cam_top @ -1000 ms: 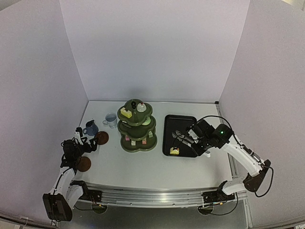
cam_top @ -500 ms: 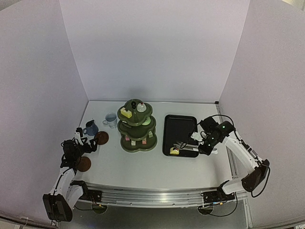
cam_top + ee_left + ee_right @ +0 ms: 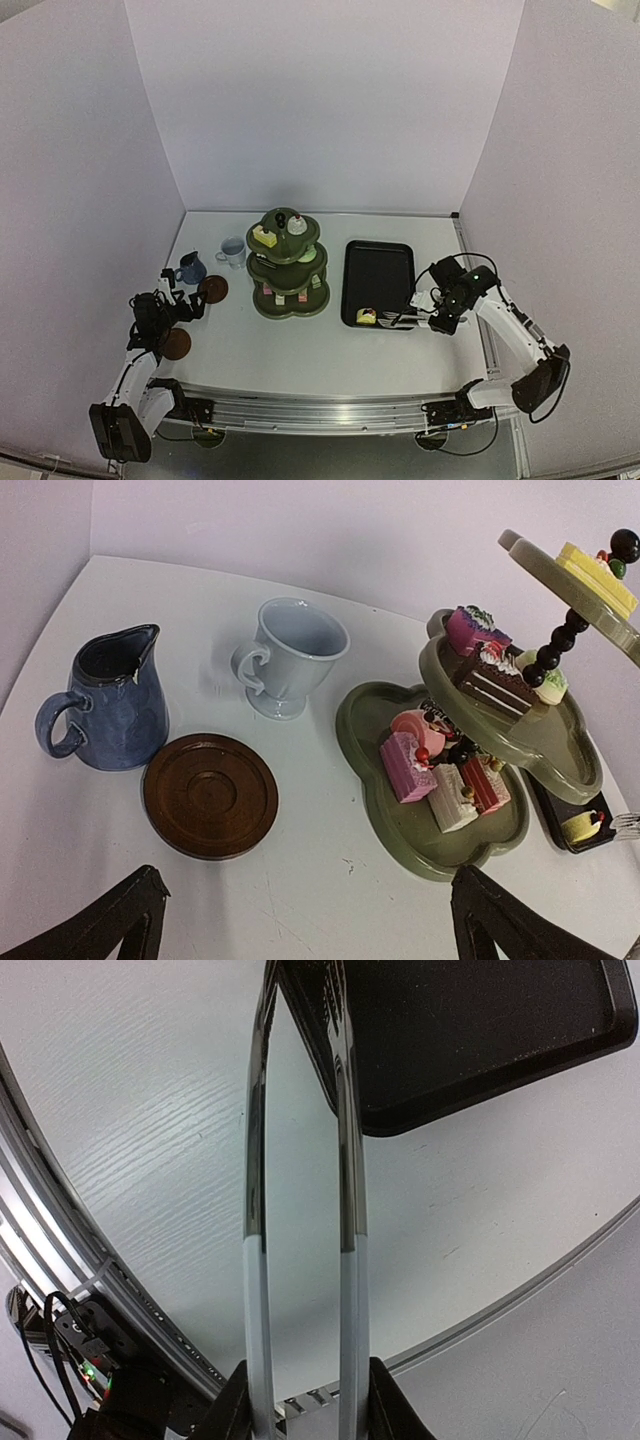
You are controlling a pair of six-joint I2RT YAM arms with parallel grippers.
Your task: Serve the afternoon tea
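The dark green three-tier stand (image 3: 288,265) (image 3: 440,815) carries several small cakes (image 3: 420,765) on its tiers. To its left stand a dark blue jug (image 3: 190,268) (image 3: 105,700) and a pale mug (image 3: 232,250) (image 3: 290,655). One brown saucer (image 3: 212,289) (image 3: 210,795) lies by the blue jug, and another saucer (image 3: 176,344) lies nearer the table front. My left gripper (image 3: 180,295) (image 3: 310,935) is open and empty, short of the first saucer. My right gripper (image 3: 437,318) (image 3: 305,1400) is shut on the metal tongs (image 3: 258,1160), whose tips reach a yellow cake (image 3: 367,316) (image 3: 585,825).
The black rectangular tray (image 3: 380,265) (image 3: 470,1030) lies right of the stand, with the yellow cake at its near left corner. White walls close in the back and both sides. A metal rail (image 3: 320,405) runs along the table's front edge.
My right arm has drawn back toward the near right with the tongs, which now lie low along the tray's near edge, pointing at the yellow cake. The left arm has not moved.
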